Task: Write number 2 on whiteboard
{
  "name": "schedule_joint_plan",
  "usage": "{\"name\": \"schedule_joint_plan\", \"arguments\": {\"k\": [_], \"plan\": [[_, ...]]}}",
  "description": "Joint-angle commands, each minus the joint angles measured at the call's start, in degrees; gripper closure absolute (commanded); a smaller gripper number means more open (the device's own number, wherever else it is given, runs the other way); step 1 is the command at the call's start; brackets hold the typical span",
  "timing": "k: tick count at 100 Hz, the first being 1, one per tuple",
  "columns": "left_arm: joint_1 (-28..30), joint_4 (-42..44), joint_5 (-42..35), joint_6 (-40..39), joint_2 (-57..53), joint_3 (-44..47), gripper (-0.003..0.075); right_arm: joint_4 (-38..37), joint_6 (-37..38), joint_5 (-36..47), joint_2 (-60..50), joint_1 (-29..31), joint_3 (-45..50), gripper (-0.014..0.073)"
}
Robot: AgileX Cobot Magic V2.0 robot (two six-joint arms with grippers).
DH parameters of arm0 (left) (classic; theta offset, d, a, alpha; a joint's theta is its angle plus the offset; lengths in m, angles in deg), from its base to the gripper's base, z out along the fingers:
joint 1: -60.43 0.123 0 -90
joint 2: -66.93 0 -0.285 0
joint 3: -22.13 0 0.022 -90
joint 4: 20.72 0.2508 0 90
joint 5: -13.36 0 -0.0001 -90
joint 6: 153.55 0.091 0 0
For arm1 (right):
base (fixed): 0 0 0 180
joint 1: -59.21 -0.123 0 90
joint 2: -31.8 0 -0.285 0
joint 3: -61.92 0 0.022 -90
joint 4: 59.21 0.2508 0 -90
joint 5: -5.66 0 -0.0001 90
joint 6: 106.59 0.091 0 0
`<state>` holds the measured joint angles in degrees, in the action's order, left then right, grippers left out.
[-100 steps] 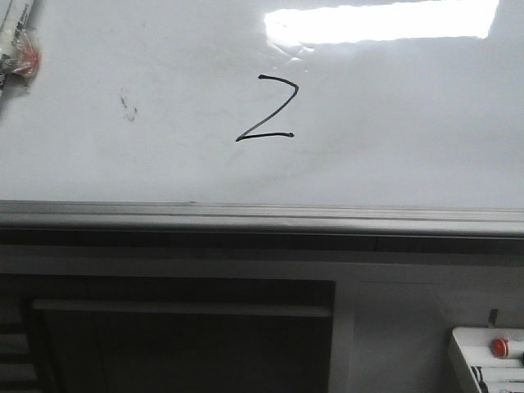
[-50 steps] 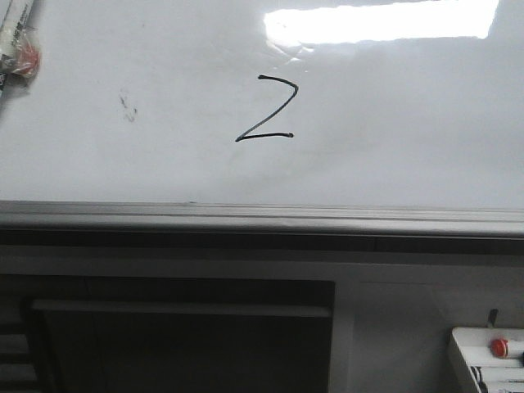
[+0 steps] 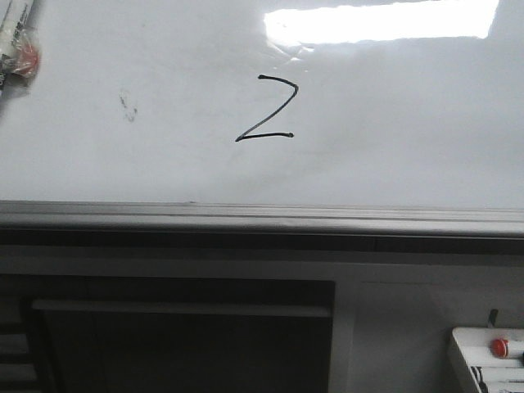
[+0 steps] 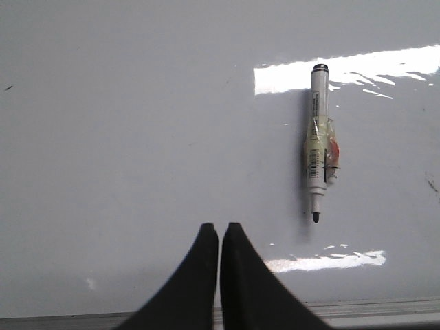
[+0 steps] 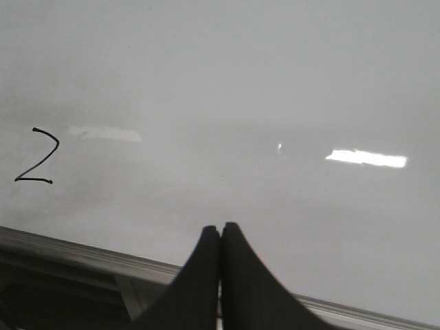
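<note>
A thin black angular number 2 (image 3: 268, 109) is drawn near the middle of the glossy whiteboard (image 3: 393, 139), above its grey bottom rail (image 3: 262, 217); it also shows in the right wrist view (image 5: 36, 157). A white marker (image 4: 317, 152) with tape and a red spot lies uncapped on the board, tip toward the rail; part of it shows at the front view's far left edge (image 3: 18, 45). My left gripper (image 4: 219, 229) is shut and empty, beside the marker and apart from it. My right gripper (image 5: 221, 228) is shut and empty over the board near the rail.
A faint dark smudge (image 3: 128, 106) lies left of the number. A bright rectangular light reflection (image 3: 381, 20) sits at the board's top. A white tray of markers, one with a red end (image 3: 498, 347), stands at the lower right, below the rail. Dark furniture lies under the board.
</note>
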<state>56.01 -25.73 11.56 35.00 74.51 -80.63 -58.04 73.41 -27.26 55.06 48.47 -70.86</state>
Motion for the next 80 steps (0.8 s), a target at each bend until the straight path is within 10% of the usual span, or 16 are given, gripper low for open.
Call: {"name": "schedule_joint_plan", "arguments": {"k": [1,56,80], "plan": [[0.22,-0.52,-4.66,-0.45,-1.56,1.84,0.0738,-0.51,-0.40,4.70,-0.20,0.32,-1.08,0.0666],[0.22,-0.52,-4.66,-0.45,-1.56,1.84,0.0738,4.74,0.00,44.84,-17.01,13.31,32.46,0.0666],[0.22,-0.52,-4.66,-0.45,-1.56,1.84,0.0738,6.10,1.56,42.64,-17.01,13.90,32.27,0.0666]]}}
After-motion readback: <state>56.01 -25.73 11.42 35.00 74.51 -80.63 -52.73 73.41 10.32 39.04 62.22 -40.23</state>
